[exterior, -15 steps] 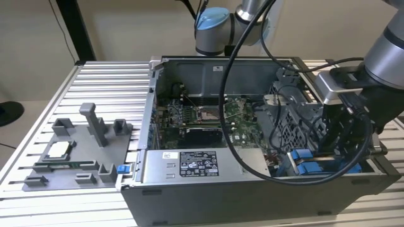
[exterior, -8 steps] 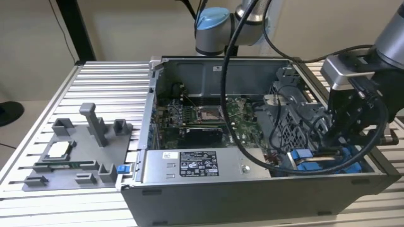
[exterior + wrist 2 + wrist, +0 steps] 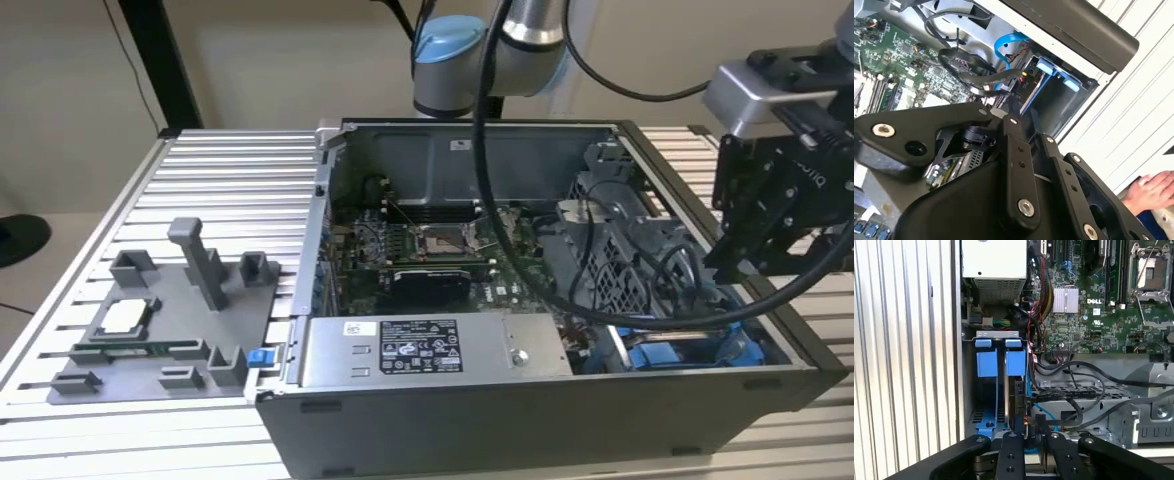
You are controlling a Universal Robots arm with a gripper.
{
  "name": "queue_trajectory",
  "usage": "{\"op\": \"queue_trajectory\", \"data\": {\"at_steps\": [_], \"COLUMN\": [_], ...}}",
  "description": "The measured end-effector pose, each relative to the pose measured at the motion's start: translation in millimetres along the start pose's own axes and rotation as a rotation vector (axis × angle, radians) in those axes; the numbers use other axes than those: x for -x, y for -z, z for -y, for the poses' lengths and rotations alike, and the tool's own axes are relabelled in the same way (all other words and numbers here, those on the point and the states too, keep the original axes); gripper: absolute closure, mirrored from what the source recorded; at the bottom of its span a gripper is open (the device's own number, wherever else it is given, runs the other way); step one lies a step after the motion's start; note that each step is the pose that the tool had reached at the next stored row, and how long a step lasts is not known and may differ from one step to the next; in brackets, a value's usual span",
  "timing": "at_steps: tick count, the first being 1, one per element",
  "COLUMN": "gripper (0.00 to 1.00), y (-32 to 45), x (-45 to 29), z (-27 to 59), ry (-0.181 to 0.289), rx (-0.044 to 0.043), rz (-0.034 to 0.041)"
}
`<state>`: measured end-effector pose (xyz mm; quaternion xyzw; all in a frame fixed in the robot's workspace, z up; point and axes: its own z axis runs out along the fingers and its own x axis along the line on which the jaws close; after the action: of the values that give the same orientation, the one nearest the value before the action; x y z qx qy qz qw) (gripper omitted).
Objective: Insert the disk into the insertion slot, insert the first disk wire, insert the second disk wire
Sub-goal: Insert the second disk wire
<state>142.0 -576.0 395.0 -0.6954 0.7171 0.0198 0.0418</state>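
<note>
The disk (image 3: 1016, 395) stands on edge in the insertion slot (image 3: 985, 426), its blue carrier tab (image 3: 1015, 362) at the bay's mouth. The second wrist view shows the disk (image 3: 1032, 93) as a grey slab with a blue clip. My gripper (image 3: 1031, 434) hovers at the disk's rear end, fingers (image 3: 1010, 455) drawn close around a black wire connector (image 3: 1030, 426). A blue flat wire (image 3: 1046, 413) and black wires (image 3: 979, 75) loop beside it. In the exterior view the gripper (image 3: 731, 262) hangs over the case's front corner on that view's right, above the blue bay parts (image 3: 667, 355).
The open computer case (image 3: 534, 400) lies on a ribbed aluminium table. It holds a motherboard (image 3: 427, 250), a labelled power-supply box (image 3: 427, 345) and a perforated cage (image 3: 1134, 405). A grey fixture plate (image 3: 147, 320) sits at the exterior view's left. A person's hand (image 3: 1150, 190) rests outside the case.
</note>
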Motion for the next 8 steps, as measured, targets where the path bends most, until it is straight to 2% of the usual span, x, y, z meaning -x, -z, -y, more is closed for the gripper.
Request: {"op": "queue_trajectory", "data": {"at_steps": [2, 8], "gripper": [0.00, 0.00], "y": [2.7, 2.7], "x": [0.2, 0.2], "z": [0.1, 0.1], "ry": [0.000, 0.000], "rx": [0.0000, 0.0000], "rz": [0.0001, 0.0001]}}
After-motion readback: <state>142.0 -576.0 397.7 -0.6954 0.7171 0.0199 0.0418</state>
